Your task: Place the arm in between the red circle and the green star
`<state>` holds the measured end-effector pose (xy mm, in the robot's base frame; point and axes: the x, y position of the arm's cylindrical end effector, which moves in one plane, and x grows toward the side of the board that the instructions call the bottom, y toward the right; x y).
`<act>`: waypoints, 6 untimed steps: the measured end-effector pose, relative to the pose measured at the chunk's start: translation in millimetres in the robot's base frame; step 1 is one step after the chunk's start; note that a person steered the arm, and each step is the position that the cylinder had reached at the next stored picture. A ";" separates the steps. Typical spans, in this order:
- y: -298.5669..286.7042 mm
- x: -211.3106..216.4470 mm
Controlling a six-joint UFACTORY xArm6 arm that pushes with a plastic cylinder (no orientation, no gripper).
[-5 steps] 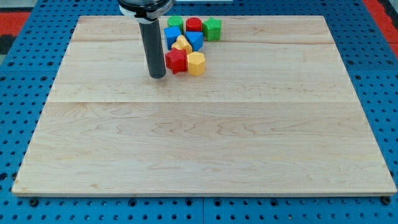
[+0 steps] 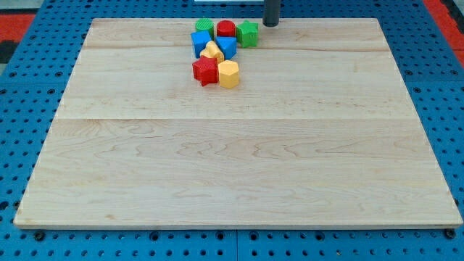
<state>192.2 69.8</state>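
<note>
now at the far edge of the pale wooden table (image 2: pixel 232 159), around one o'clock from the block cluster: my tip (image 2: pixel 270 25), the lower end of a straight dark rod, resting apart from everything, just to the three o'clock side of the green star-shaped block (image 2: pixel 248 33). no hand on this rig, so nothing spread or pinching to tell of.

target gap lying toward nine o'clock from my tip, past that green block. red round block (image 2: pixel 226 29) sitting mid-row at the cluster's twelve o'clock edge, green star-shaped block (image 2: pixel 204 27) touching or nearly touching it on its three o'clock side. barely any opening visible between the two, running roughly twelve to six.

below them: a blue block (image 2: pixel 201 42) at the nine o'clock side, a second blue block (image 2: pixel 228 48), a yellow block (image 2: pixel 212 52) wedged between, then a red star-like block (image 2: pixel 205 71) and a yellow hexagonal block (image 2: pixel 228 74) side by side at six o'clock.

likely needing a sweep along the far edge toward nine o'clock, then down into the seam; green star in the direct path, so risk of nudging it.
</note>
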 end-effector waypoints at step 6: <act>-63.8 61.5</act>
